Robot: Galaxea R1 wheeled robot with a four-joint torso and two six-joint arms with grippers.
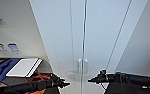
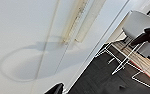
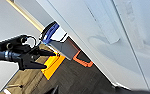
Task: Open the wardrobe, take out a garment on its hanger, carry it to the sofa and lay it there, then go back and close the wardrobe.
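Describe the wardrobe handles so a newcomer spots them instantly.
The tall white two-door wardrobe fills the head view ahead. Follow the vertical seam between its doors down; the pair of small white vertical handles flanks it, above the two dark grippers, the only raised parts on the plain doors.

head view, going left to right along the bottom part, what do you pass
blue item → white flat board → left end effector → wardrobe handles → right end effector
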